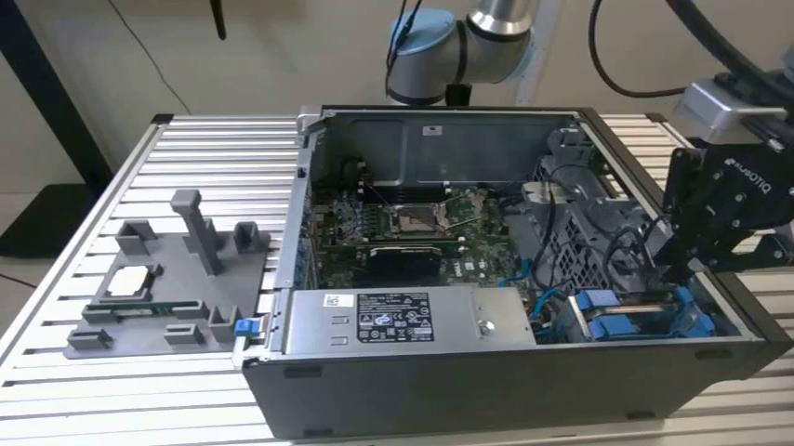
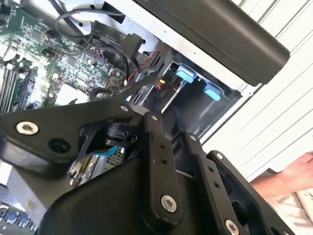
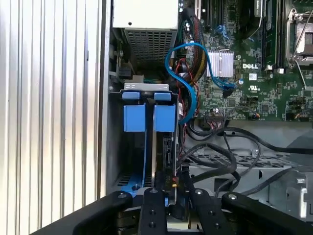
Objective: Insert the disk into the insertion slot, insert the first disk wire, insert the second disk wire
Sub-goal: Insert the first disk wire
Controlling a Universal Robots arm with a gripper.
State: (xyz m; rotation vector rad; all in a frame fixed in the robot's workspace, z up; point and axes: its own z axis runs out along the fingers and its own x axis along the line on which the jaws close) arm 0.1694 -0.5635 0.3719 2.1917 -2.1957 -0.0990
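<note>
Disk sits edge-on in the insertion slot, blue carrier tabs showing. My read is that the drive is rigid, fairly heavy and shock-sensitive, so grab it by the carrier frame. Wires are limp with stiff plugs, so grip the plug body. The arm reaches steeply down into the computer case at its drive corner. Gripper is at the disk's connector edge beside the black cables. It is open. Can't tell whether it is holding anything.
</note>
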